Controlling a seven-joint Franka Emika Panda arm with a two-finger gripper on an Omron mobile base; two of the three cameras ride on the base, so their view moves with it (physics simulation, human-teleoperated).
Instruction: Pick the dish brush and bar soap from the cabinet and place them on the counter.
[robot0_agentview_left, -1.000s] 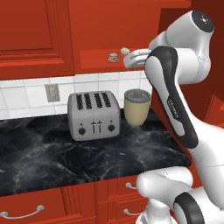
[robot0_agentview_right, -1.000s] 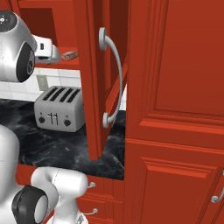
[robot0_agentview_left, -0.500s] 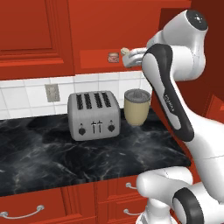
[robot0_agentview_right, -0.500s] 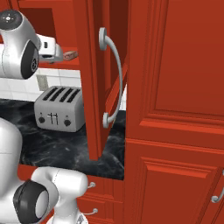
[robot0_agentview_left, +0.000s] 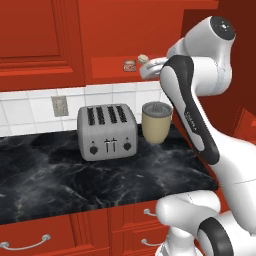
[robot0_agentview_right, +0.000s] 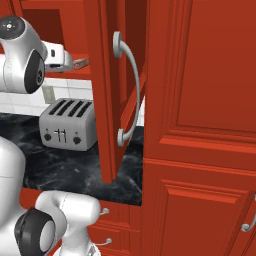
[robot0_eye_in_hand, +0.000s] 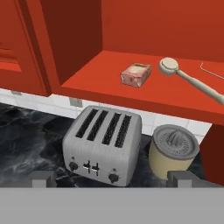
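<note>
Gripper (robot0_eye_in_hand: 111, 180) spread wide, holding nothing, hovering off the cabinet (robot0_eye_in_hand: 131, 87) shelf for a grab; bar soap (robot0_eye_in_hand: 136, 74) sitting at 12, dish brush (robot0_eye_in_hand: 188, 79) lying at 1.

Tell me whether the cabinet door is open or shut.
Open. The cabinet door stands swung out edge-on with its handle facing sideways, and the shelf inside is exposed, with the bar soap and dish brush lying on it.
</note>
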